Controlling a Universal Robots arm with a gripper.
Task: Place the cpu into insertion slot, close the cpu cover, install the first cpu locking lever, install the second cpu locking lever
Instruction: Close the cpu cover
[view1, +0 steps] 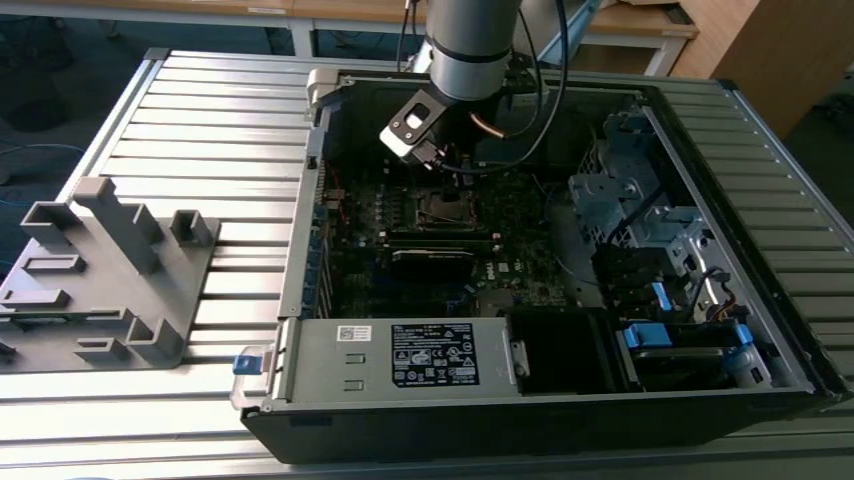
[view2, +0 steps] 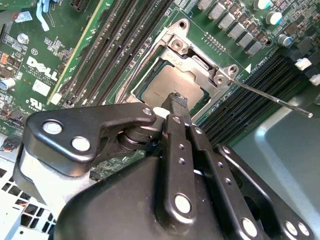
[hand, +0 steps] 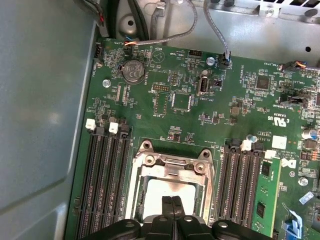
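Already the dull grey square cpu (view2: 165, 82) is seated in the silver-rimmed insertion slot (view2: 141, 91), with the silvery cpu cover frame (view2: 200, 60) seemingly lowered. Black gripper (view2: 176, 100) jaws are held together over it; thin wire lever (view2: 272, 100) is judged unlatched.

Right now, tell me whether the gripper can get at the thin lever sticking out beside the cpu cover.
Probably yes: the gripper hangs over the cpu, and the lever juts free nearby with nothing between them.
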